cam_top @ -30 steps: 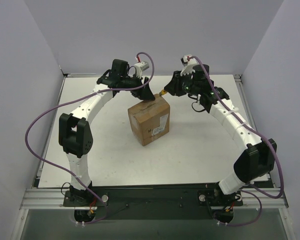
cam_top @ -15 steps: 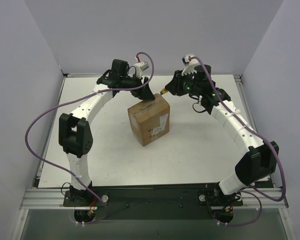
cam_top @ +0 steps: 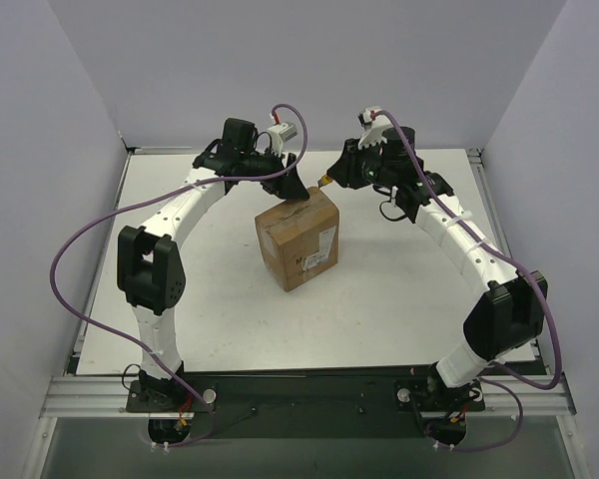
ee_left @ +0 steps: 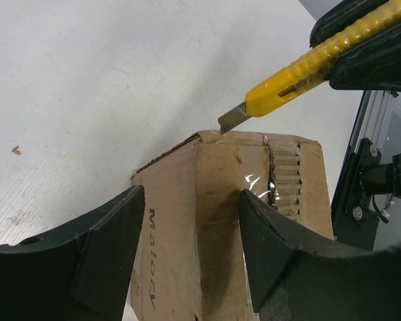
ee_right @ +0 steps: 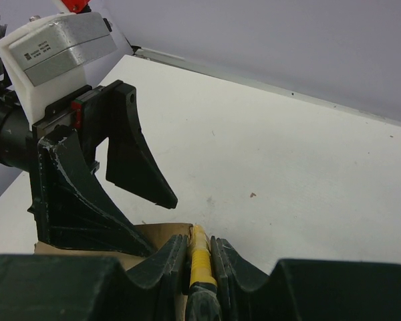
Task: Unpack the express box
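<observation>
Left wrist view: the left fingers [ee_left: 100, 261] stand wide apart, gripping nothing, with the express box [ee_left: 234, 221] between them. Beyond, the blade of the utility knife [ee_left: 301, 77] sits at the box's far top edge. The right wrist view shows the right fingers [ee_right: 167, 267] closed on the knife. Top external view shows the near-cubic box mid-tabletop [cam_top: 399, 289], turned cornerwise, its label [cam_top: 324, 249] facing near-right.

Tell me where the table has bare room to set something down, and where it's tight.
Widest: the table in front of the box, between left arm and right arm, to the near edge. Another: right of the box, inside that arm's curve. Crowded: the box's far edge, where the left pincer, the right pincer and its knife meet.
</observation>
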Controlling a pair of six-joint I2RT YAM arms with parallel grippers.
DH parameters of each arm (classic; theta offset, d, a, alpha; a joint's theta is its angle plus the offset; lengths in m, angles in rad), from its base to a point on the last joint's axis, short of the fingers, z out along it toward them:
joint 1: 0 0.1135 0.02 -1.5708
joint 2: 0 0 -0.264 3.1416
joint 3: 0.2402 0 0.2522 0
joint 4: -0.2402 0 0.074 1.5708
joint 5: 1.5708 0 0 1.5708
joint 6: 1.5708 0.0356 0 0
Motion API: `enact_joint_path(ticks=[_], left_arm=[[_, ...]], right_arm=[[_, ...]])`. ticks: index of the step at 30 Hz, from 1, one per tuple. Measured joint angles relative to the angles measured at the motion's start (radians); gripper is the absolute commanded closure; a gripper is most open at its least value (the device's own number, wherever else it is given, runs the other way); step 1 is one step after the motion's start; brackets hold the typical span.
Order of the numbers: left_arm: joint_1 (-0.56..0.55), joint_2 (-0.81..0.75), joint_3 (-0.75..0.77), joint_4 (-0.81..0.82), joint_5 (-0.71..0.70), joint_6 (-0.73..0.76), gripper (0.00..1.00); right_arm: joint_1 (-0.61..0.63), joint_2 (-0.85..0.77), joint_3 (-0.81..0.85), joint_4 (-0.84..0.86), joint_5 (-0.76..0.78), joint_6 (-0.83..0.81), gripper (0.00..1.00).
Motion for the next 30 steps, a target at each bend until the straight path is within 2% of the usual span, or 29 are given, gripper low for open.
enact_joint_path(ticks=[4, 8, 17, 21, 22, 25, 30], left_arm=[[0.0, 0.0, 0.0, 0.0, 0.001, -0.001, 0.34], [0.0, 0.0, 0.0, 0.0, 0.002, -0.006, 0.44], [-0.004, 0.0, 0.0, 0.007, 0.032, -0.033, 0.6], [-0.005, 0.002, -0.002, 0.012, 0.04, -0.043, 0.77], [-0.005, 0.002, -0.002, 0.015, 0.045, -0.045, 0.86], [-0.004, 0.002, -0.002, 0.03, 0.053, -0.05, 0.99], [-0.002, 0.002, -0.012, 0.048, 0.06, -0.053, 1.0]], right_arm=[[0.0, 0.0, 0.004, -0.01, 0.0, -0.01, 1.0], [0.0, 0.0, 0.008, -0.022, -0.002, -0.024, 1.0], [0.0, -0.025, 0.011, -0.075, -0.003, -0.051, 1.0], [0.0, -0.037, 0.01, -0.097, -0.003, -0.053, 1.0], [0.0, -0.04, 0.009, -0.101, -0.003, -0.053, 1.0], [0.0, -0.05, 0.002, -0.109, -0.003, -0.053, 1.0], [0.002, -0.051, 0.0, -0.11, 0.001, -0.053, 1.0]])
